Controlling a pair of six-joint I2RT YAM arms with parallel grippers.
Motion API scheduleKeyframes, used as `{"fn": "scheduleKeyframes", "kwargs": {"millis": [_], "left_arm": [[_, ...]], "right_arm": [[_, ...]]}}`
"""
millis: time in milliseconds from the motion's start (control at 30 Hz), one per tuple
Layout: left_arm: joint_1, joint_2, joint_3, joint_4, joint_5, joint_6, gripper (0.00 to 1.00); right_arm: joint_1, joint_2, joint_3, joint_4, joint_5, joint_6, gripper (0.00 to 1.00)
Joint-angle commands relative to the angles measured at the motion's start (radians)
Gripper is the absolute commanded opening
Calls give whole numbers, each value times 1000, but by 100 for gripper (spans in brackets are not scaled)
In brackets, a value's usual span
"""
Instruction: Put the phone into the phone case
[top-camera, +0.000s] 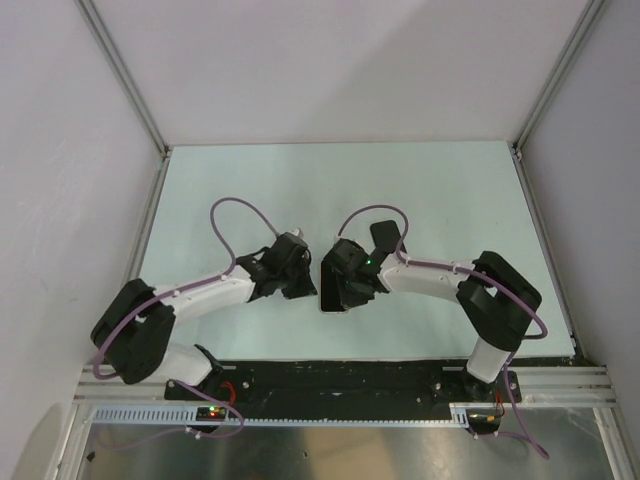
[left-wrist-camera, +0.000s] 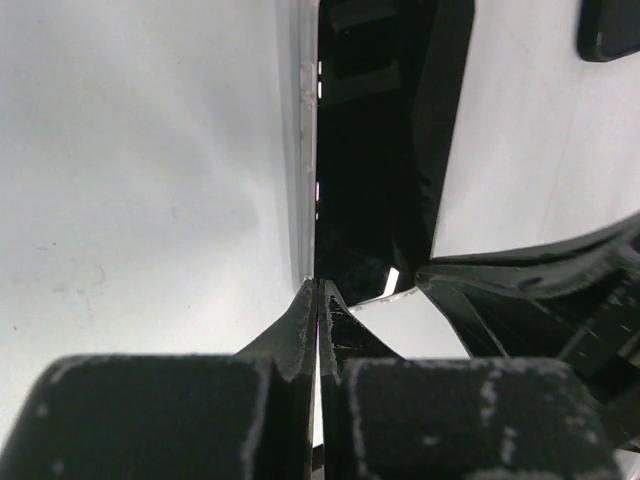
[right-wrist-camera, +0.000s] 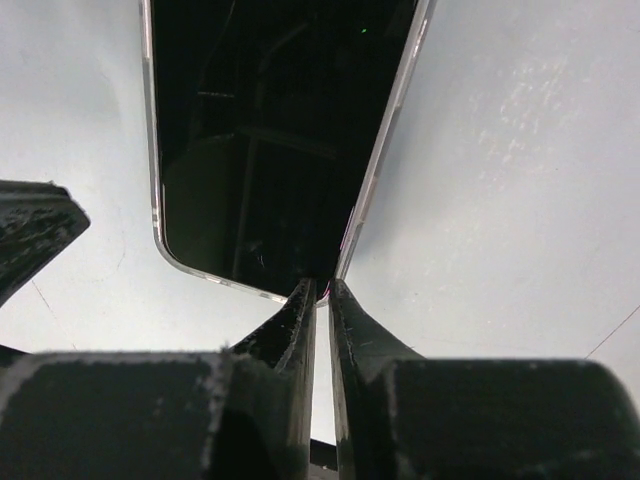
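The phone (top-camera: 331, 299) lies flat on the table between my two grippers, its dark screen (right-wrist-camera: 270, 140) facing up. A clear rim (right-wrist-camera: 386, 125) runs round it and looks like the edge of the phone case. In the left wrist view the rim (left-wrist-camera: 303, 150) stands as a pale strip beside the dark phone (left-wrist-camera: 360, 160). My left gripper (top-camera: 306, 284) (left-wrist-camera: 318, 286) is shut and moving above the table by the phone's left edge. My right gripper (top-camera: 346, 290) (right-wrist-camera: 322, 287) is pinched on the rim at a corner, with a pink sliver between its tips.
A small black object (top-camera: 385, 237) lies on the table just behind the right wrist; it also shows in the left wrist view (left-wrist-camera: 610, 28). The pale green table (top-camera: 330, 190) is walled on three sides. The two wrists almost touch over the phone.
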Motion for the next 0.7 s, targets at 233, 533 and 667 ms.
{"fn": "scheduleKeyframes", "kwargs": {"millis": [233, 533, 667], "left_arm": [[5, -139, -70, 13, 16, -5, 0], [-30, -154, -93, 10, 73, 31, 0], [-73, -134, -88, 10, 78, 12, 0]], "right_arm": [[4, -18, 28, 104, -35, -26, 30], [-121, -142, 145, 103, -44, -93, 50], [-215, -62, 182, 179, -76, -151, 49]]}}
